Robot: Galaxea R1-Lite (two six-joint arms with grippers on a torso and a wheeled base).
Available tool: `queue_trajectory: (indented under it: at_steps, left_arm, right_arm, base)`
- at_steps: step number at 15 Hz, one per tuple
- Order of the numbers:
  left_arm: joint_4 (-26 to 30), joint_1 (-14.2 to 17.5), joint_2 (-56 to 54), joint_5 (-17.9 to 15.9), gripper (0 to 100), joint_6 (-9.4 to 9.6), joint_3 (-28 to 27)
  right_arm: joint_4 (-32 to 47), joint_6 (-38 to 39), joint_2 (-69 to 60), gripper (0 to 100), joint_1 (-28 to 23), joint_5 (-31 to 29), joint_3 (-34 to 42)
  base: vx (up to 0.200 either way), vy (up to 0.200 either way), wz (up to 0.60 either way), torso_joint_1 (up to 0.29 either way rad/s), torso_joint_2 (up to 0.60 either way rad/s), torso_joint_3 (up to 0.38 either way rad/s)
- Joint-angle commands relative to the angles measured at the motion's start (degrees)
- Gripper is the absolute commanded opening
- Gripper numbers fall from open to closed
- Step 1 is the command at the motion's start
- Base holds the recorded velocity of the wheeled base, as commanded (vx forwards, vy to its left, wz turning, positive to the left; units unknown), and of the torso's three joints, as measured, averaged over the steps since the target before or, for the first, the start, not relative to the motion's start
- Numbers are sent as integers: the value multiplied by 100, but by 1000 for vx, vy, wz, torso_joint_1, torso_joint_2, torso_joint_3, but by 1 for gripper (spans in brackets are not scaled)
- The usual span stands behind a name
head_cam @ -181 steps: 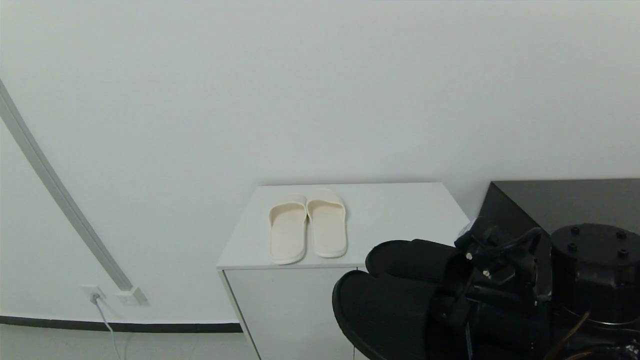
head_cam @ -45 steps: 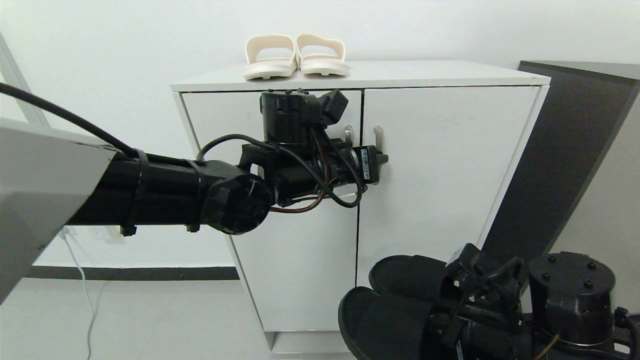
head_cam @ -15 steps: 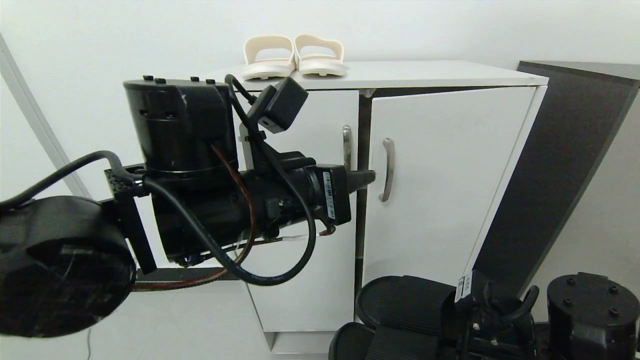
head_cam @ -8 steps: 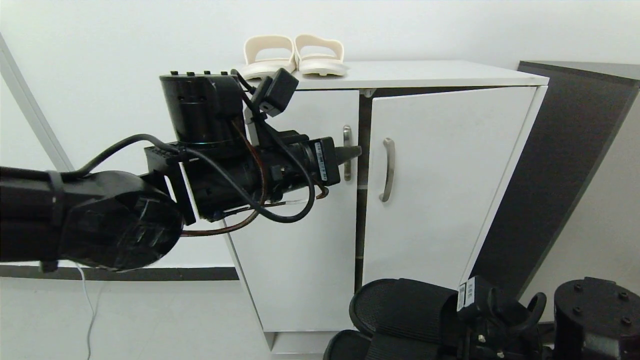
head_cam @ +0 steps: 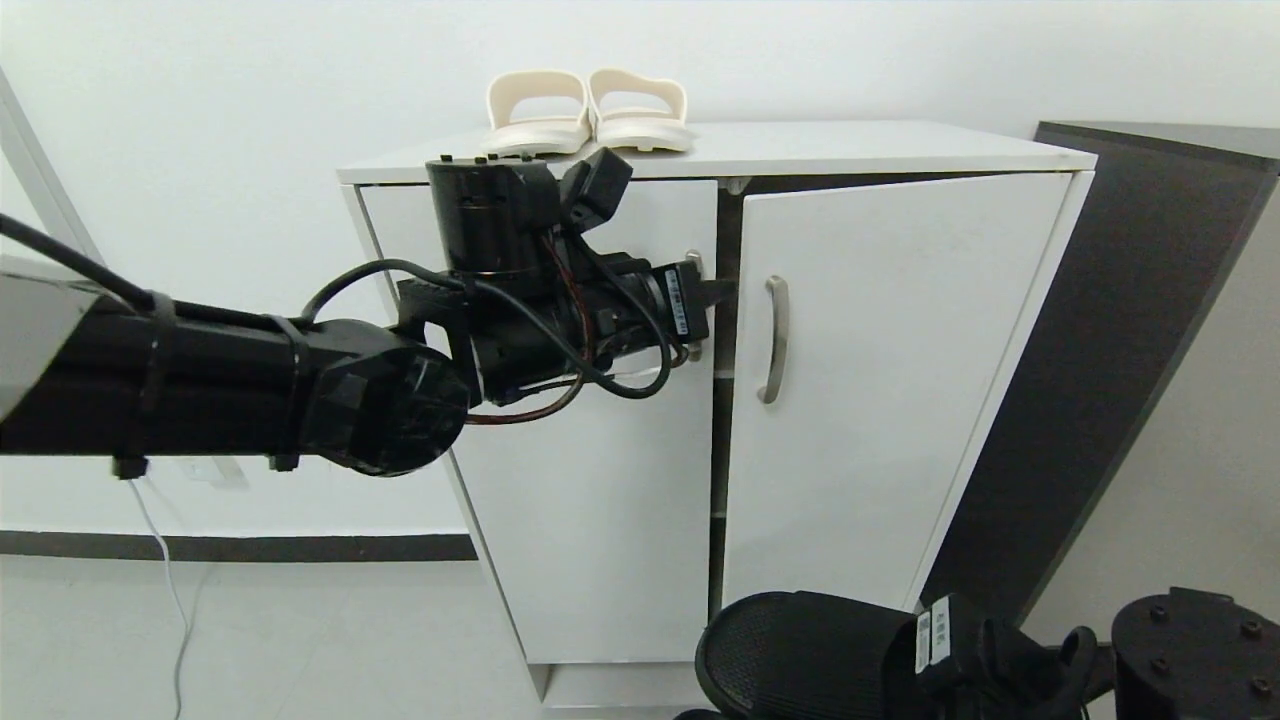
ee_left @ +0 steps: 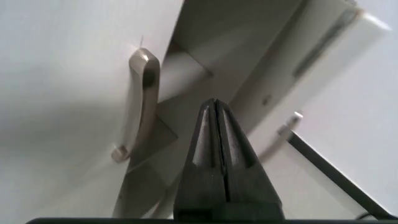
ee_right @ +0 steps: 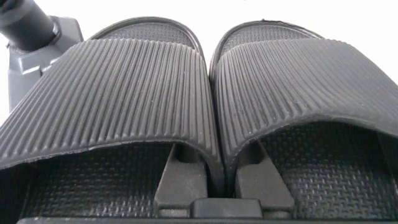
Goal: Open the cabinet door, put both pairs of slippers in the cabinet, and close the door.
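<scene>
Now the left gripper [head_cam: 725, 290], fingers pressed together, sits at the dark gap between the cabinet [head_cam: 850, 150] doors, just beside the left door's handle [ee_left: 144, 106]. The right door [head_cam: 880, 380] stands slightly ajar. The cream slippers [head_cam: 588, 112] rest on the cabinet's top. Low in front, the right gripper [ee_right: 217, 183] is clamped on the black slippers [ee_right: 143, 87].

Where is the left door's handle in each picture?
Head view: left door handle mid-picture, partly behind the left gripper.
Left wrist view: the left door handle stands beside the shut left gripper.
Right wrist view: looks at the black slippers instead.
Shared landmark: the left gripper, its tip next to that handle.
</scene>
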Motion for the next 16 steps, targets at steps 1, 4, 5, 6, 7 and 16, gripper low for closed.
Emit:
queue_trajectory:
  at_steps: [1,4,5,6,7,16]
  left_arm:
    - [-12,2,245,-49,0,-1,-145]
    - [-38,-7,403,-49,0,-1,-321]
    - [-56,-7,456,-49,0,-1,-365]
    - [-56,-7,491,-23,0,-1,-436]
    - [-56,-16,544,12,0,-9,-488]
    - [-1418,-1097,403,-23,0,43,232]
  right_arm:
    - [0,-59,5,0,67,11,79]
    - [0,-147,32,0,76,11,114]
    - [0,-147,58,0,76,19,114]
    - [0,-147,76,0,76,19,114]
    - [0,-147,76,0,76,19,114]
    - [0,-147,76,0,384,19,246]
  base:
    - [0,0,0,0,0,0]
    - [0,0,0,0,0,0]
    - [0,0,0,0,0,0]
    - [-200,0,0,7,7,2]
    - [-200,0,0,2,7,-2]
    - [-156,0,0,0,1,0]
